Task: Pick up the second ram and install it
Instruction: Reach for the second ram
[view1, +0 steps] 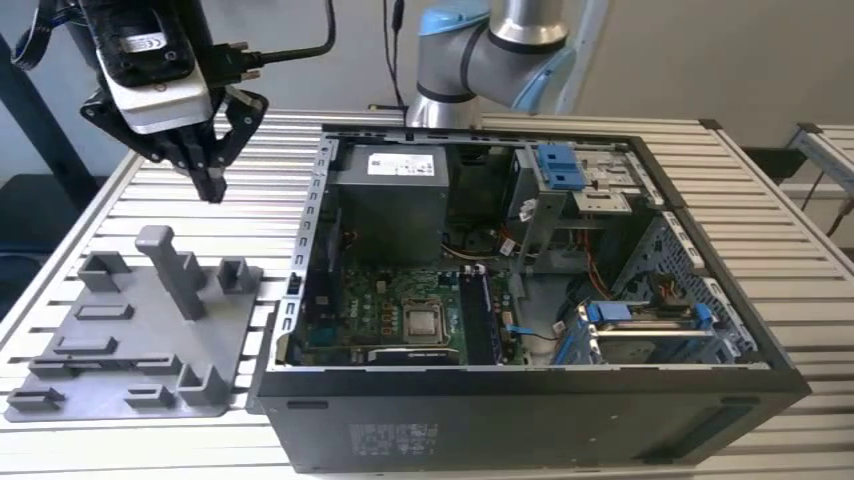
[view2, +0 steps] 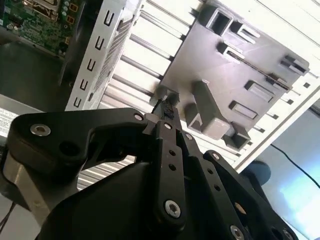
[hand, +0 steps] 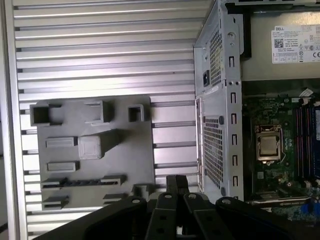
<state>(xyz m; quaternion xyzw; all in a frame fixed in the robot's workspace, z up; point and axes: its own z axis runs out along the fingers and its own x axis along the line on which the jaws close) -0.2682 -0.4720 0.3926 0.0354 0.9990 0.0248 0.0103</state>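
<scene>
Aloft, black pincer (view1: 212, 188) pinched together, grey moulded plastic tray (view1: 134, 325)

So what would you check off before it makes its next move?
1. Gripper hangs above the grey fixture, touching nothing: ok.
2. Jaws open for a pick: not ok, shut and empty.
3. Second ram spotted: cannot tell; a long dark strip lies in a fixture slot.
4. Computer case open, motherboard exposed: ok.
5. Clear of the tall grey post: ok.
</scene>
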